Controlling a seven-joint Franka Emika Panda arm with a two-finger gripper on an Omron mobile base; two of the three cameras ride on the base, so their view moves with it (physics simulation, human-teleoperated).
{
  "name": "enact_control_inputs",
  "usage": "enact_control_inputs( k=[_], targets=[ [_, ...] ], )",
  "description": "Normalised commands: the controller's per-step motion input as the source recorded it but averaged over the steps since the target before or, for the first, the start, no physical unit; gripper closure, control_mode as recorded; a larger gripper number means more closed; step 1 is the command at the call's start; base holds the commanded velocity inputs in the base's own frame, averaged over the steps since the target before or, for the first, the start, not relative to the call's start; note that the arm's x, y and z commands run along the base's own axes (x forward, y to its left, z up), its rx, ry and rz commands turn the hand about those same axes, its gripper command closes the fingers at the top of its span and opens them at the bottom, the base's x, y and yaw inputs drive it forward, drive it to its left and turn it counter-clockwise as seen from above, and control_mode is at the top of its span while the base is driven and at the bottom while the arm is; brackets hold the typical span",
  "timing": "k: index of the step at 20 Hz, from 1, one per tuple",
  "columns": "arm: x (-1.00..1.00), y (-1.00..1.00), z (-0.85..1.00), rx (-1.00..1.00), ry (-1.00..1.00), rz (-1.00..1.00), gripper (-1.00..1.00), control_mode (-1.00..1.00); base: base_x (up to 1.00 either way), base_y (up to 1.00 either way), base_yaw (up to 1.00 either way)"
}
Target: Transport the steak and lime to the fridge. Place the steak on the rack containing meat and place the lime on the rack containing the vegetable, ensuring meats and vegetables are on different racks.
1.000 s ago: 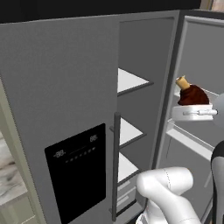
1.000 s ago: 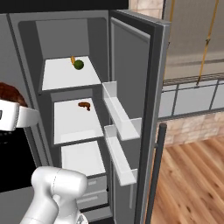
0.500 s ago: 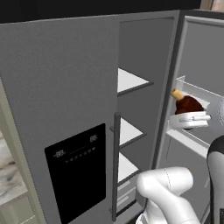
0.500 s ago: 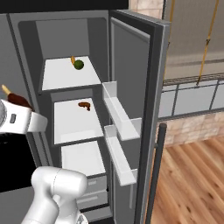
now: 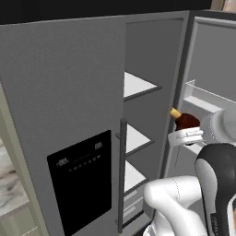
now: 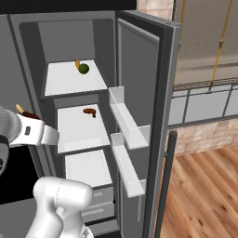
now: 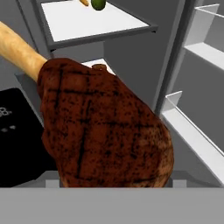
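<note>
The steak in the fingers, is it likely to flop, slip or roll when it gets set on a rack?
The steak looks thick and holds its shape, so probably stiff, not floppy. Its lumpy body and long bone end suggest it would rock or settle rather than roll. The seared surface looks rough, likely not slippery.

Fridge (image 6: 139, 56) fills frame centre, right door open. Steak (image 7: 100, 131) in gripper (image 5: 186, 137) at left (right base view), before middle shelf (image 6: 79, 128).

My end effector (image 5: 184, 137) carrying the steak (image 5: 185, 121) has dropped lower over the last second and moved in closer toward the open fridge (image 6: 153, 93) shelves.
</note>
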Motion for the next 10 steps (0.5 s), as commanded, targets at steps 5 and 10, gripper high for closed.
enact_control_inputs(
  k=[5, 10],
  targets=[
    [0.37, -0.17, -0.28, 0.0, 0.02, 0.0, 1.0, -1.0, 0.0, 0.0, 0.0],
    [0.53, -0.03, -0.25, 0.0, 0.03, 0.0, 1.0, -1.0, 0.0, 0.0, 0.0]
  ],
)
